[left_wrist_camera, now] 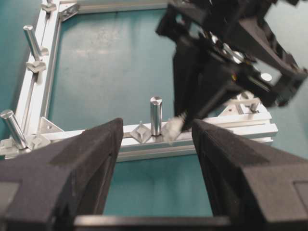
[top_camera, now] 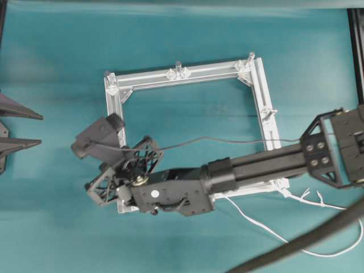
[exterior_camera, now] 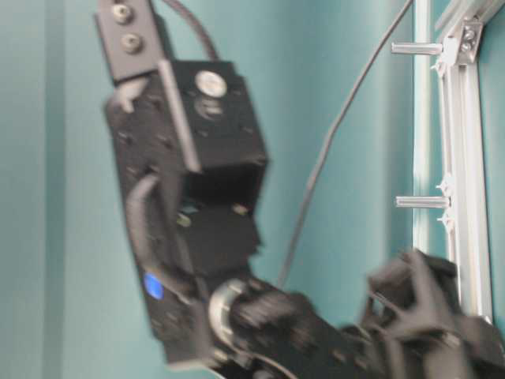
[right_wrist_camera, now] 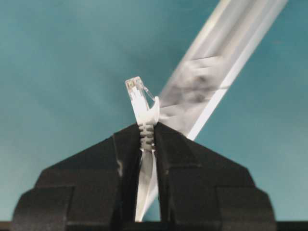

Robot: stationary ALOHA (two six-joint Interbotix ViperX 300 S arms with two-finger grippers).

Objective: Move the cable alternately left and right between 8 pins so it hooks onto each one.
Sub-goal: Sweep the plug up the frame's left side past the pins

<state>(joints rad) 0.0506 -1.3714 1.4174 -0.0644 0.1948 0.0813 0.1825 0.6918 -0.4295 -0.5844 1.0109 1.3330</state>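
Observation:
My right gripper [right_wrist_camera: 147, 130] is shut on the white cable just behind its small plug [right_wrist_camera: 139, 98], which sticks out past the fingertips. In the overhead view this gripper [top_camera: 91, 142] reaches across the silver frame [top_camera: 210, 71] to its lower left side, and the cable [top_camera: 273, 227] trails off the frame's lower right corner. The left wrist view shows the blurred plug [left_wrist_camera: 174, 126] just right of a pin [left_wrist_camera: 155, 115] on the near bar; whether they touch I cannot tell. My left gripper [left_wrist_camera: 154, 144] is open and holds nothing, short of that bar. Other pins [top_camera: 178, 67] [top_camera: 251, 57] stand on the far bar.
A thick dark hose [top_camera: 307, 242] crosses the lower right corner of the table. A thin black wire [top_camera: 227, 139] runs over the frame's inside above the right arm. From table level the right arm fills the view, with two pins [exterior_camera: 414, 49] [exterior_camera: 418, 202] beside it.

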